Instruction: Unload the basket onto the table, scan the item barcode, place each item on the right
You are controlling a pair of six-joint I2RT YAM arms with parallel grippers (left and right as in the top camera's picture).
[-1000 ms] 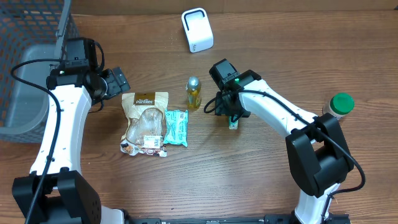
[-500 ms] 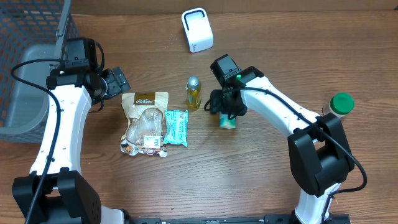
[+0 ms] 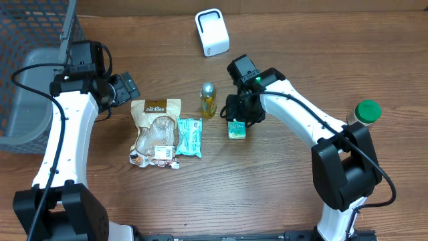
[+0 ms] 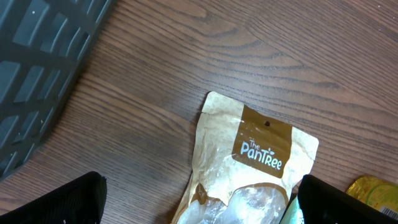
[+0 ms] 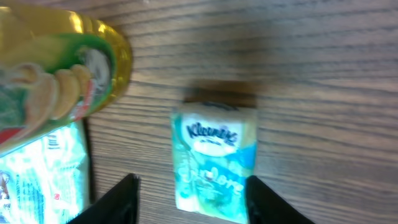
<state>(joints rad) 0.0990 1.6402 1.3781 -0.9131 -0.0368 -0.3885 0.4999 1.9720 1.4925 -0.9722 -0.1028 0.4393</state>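
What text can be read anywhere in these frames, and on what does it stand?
"The PanTree": on the brown pouch, left wrist view.
"Kleenex": on the small tissue pack, right wrist view.
Print on the yellow bottle and the teal packet: too blurred to read.

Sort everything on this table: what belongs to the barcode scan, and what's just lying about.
In the job: Kleenex pack, white scanner, right hand.
Lying about: PanTree pouch, teal packet, yellow bottle, green-lidded jar, grey bin.
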